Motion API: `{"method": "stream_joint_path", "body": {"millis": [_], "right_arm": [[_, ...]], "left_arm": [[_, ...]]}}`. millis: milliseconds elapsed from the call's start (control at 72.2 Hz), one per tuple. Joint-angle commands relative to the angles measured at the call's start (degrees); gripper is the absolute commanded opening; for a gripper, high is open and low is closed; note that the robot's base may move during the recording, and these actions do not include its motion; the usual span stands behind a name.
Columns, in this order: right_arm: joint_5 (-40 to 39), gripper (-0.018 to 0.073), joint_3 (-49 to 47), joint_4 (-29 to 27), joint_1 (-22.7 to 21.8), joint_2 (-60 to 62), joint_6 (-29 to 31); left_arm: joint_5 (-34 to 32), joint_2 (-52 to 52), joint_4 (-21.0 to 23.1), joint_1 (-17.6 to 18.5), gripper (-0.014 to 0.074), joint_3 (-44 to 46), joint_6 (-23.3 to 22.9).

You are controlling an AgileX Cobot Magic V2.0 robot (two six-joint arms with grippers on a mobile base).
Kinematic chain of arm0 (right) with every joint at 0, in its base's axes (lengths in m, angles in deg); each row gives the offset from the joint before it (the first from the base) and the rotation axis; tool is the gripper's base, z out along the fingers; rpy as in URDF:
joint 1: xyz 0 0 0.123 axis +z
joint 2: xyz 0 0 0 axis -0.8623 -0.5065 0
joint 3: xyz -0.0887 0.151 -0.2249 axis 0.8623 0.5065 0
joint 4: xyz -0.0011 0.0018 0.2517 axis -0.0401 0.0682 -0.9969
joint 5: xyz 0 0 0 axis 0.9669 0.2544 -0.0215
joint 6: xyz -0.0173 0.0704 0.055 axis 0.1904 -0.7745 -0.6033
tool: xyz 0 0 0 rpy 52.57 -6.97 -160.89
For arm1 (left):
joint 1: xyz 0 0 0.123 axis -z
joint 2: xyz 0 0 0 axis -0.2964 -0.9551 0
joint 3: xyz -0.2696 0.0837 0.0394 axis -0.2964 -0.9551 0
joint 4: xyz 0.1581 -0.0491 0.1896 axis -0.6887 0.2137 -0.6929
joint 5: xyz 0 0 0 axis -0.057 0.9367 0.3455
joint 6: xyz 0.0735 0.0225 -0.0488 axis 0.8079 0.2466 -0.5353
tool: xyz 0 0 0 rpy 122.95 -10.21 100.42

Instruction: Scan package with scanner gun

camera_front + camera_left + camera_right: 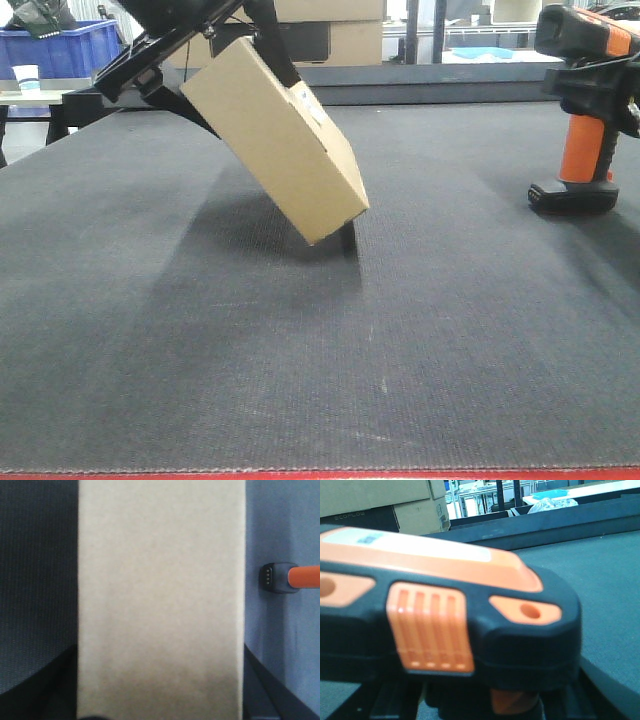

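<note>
Package (275, 140): flat brown cardboard box at approx 11 o'clock in the front view. It is held tilted, w/ one corner pointing down toward 5 o'clock. That low corner is at or just above the dark grey mat (320, 380); can't tell if it touches. A small white label (312, 108) shows on the narrow face turned toward 2 o'clock.

Left gripper (240, 32) is clamped on the package's upper end, w/ black fingers on either side of it. In the left wrist view the box fills the middle from top to bottom, blurred, w/ dark finger shapes at 7 & 5 o'clock.

Scanner gun (585, 110) stands at 3 o'clock by the right edge, well apart from the box. It has a black head w/ orange stripe, an orange handle, and a black foot on the mat. The foot also shows at 3 o'clock in the left wrist view.

Right gripper (505, 707): in the right wrist view, dark ribbed fingers sit either side of the orange handle, under the scanner head, which fills the view. Can't tell if they press on the handle or stand slightly apart.

Behind the mat are bigger cardboard boxes (335, 30) w/ a dark panel at 12 o'clock. A blue crate (60, 50) & a white cup (25, 78) are at 10 o'clock.
</note>
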State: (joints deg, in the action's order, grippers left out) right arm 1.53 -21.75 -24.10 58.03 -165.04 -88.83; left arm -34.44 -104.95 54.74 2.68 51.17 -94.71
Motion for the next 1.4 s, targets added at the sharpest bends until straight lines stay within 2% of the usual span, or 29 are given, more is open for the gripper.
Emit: {"method": "stream_joint_path", "body": {"millis": [0, 55, 125, 208, 401, 526, 678, 928, 1038, 1163, 1246, 1384], "right_arm": [[-2.56, 0.0197, -0.43, 0.71, 0.01, 0.32, -0.34], [-2.56, 0.0333, -0.43, 0.71, 0.01, 0.32, -0.34], [-2.17, 0.0459, -0.43, 0.71, 0.01, 0.32, -0.34], [-1.61, 0.0572, -0.43, 0.71, 0.01, 0.32, -0.34], [-1.61, 0.0566, -0.43, 0.71, 0.01, 0.32, -0.34], [-1.61, 0.0566, 1.19, 3.21, 0.01, 1.31, -0.49], [-2.12, 0.0566, 7.33, 4.19, 0.01, 4.84, -0.49], [-7.95, 0.0566, 17.65, 4.32, 0.01, 10.44, -0.49], [-8.11, 0.0558, 21.89, 4.32, 0.01, 14.92, -0.49], [-7.53, 0.0511, 25.39, 4.32, 0.01, 20.43, -0.49], [-4.35, 0.0432, 26.71, 4.44, 0.01, 25.31, -0.49], [6.19, 0.0298, 27.19, 4.8, 0.01, 33.47, -0.49]], "left_arm": [[-0.09, 0.19, 1.17, 0.42, -0.0111, 0.14, -0.35], [0.21, 0.19, 1.17, 0.42, -0.0111, 0.14, -0.35], [0.33, 0.19, 1.17, 0.42, -0.0111, 0.14, -0.35], [0.33, 0.19, 1.17, 0.42, -0.0111, 0.14, -0.35], [0.33, 0.19, 1.17, 0.42, -0.0111, 0.14, -0.35], [0.33, 0.19, 1.17, 0.42, -0.0111, 0.14, -0.35], [0.33, 0.19, 1.17, 0.42, -0.0111, 0.14, -0.35], [0.6, 0.59, 0.72, 0.3, -0.0111, 0.14, -0.35], [1.86, 2.74, -3.2, -0.23, -0.0111, 0.14, -0.35], [4.74, 5.82, -13.44, -1.34, -0.0111, 0.14, -0.35], [8.8, 7.78, -20.49, -2.35, -0.0111, 0.14, -0.35], [13.1, 9.05, -31.04, -5.11, -0.0111, 0.14, 0.18]]}}
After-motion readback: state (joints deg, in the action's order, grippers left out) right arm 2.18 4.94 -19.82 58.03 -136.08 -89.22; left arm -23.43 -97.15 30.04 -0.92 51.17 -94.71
